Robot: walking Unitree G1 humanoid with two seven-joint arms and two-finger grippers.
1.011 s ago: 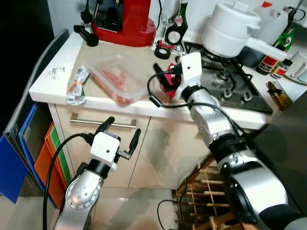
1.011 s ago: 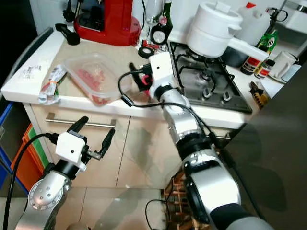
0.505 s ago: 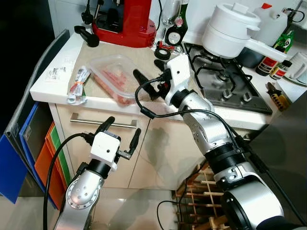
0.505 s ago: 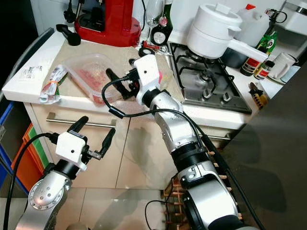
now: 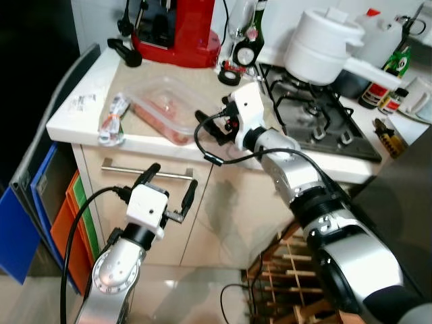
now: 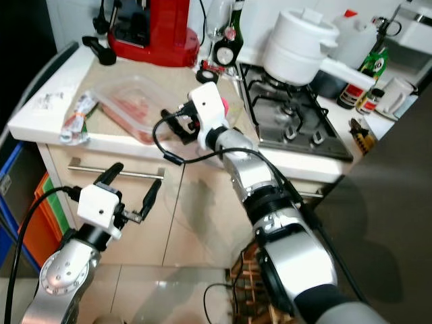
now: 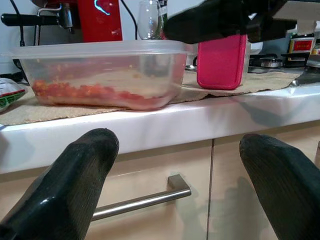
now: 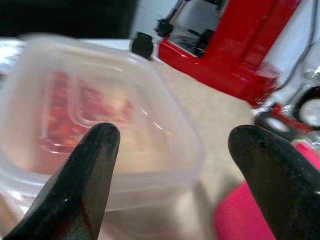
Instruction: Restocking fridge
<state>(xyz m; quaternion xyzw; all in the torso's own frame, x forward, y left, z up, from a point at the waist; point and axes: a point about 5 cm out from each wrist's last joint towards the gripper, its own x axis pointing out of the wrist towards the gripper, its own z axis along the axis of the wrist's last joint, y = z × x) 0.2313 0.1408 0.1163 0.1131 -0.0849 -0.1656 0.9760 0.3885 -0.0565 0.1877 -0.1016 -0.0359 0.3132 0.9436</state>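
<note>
The right gripper (image 8: 167, 165) is reaching over the front edge of the counter (image 5: 81, 118) with its two black fingers spread wide apart and nothing between them, lining up on the near corner of the clear plastic container (image 5: 162, 108) of red food, which is sitting lid-on near the front edge, so I'd guess it's setting up to grab that for the fridge. The left gripper (image 5: 167, 187) is hanging low in front of the drawer handle (image 5: 145, 174), fingers apart and empty too, probably just waiting its turn. A pink box (image 7: 221, 61) is sitting just beside the container, close enough to get bumped.
</note>
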